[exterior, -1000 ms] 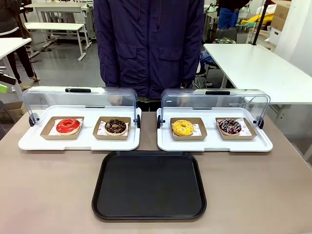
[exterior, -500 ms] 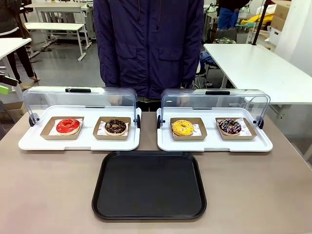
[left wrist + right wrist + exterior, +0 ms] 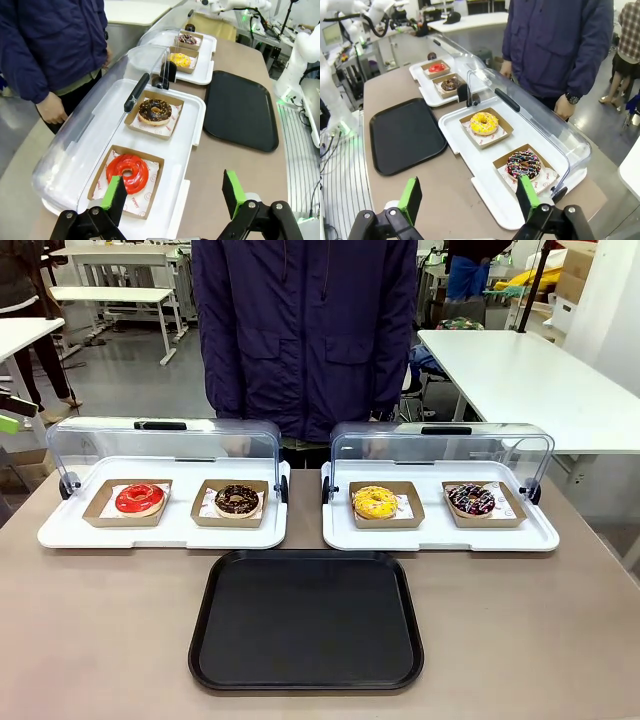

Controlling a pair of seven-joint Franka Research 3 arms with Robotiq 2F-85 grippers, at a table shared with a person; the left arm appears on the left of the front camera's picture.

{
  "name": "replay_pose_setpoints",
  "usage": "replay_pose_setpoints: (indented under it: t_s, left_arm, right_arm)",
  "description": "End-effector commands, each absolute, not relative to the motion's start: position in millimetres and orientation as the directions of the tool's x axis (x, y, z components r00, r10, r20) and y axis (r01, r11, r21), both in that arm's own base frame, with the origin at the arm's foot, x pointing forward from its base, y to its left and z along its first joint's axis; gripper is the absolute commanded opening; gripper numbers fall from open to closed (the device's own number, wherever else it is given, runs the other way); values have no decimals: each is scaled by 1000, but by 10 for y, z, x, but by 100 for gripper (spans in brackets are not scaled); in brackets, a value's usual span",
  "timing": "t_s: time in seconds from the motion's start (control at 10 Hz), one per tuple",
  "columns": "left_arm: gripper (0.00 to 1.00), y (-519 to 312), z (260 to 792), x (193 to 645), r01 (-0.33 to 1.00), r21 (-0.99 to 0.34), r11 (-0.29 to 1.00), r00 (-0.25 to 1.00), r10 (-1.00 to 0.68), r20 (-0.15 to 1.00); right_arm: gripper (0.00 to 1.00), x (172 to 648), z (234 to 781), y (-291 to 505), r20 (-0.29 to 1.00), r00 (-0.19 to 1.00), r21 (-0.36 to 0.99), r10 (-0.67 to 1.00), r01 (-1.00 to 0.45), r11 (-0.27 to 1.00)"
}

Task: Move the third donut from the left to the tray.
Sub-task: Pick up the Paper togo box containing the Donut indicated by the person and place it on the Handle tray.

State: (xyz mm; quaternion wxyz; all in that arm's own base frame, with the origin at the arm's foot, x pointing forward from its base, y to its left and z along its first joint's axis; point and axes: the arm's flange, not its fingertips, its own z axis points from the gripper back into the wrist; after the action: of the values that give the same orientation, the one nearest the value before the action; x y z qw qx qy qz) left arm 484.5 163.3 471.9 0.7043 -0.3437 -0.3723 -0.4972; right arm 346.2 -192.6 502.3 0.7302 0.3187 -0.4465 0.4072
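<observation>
As I read it, no step of the move has begun. The yellow donut (image 3: pixel 374 502) sits in its brown holder (image 3: pixel 386 521) at the left end of the right-hand white tray (image 3: pixel 440 537). A chocolate donut (image 3: pixel 471 499) is beside it and the clear lid (image 3: pixel 440 445) is swung up behind. The tray (image 3: pixel 305 625) lies bare on the counter (image 3: pixel 100 640), just in front of the 2 white ones.

My left claw (image 3: pixel 173 191) and right claw (image 3: pixel 469 196) both stand wide and hold nothing, well back from the donuts. The right claw looks better placed. So the next move calls for lowering it over the holder and closing on the holder's rim, clear of the icing. I cannot tell from here whether that rim is stiff enough to carry the donut.
</observation>
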Motion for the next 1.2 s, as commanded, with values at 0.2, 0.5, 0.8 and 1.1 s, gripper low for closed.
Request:
replay_pose_setpoints:
  t_s: [0.2,0.5,0.8,1.1]
  left_arm:
    - [100,1621,4748,4837,957,-112,267,226,-449,865]
    - [100,1621,4748,4837,957,-112,267,226,-449,865]
    - [100,1621,4748,4837,957,-112,267,226,-449,865]
    - [100,1621,4748,4837,957,-112,267,226,-449,865]
  right_arm:
    - [100,3496,5034,-1946,925,230,73,302,-889,453]
    - [100,3496,5034,-1946,925,230,73,302,-889,453]
    - [100,3496,5034,-1946,925,230,73,302,-889,453]
    - [100,3496,5034,-1946,925,230,73,302,-889,453]
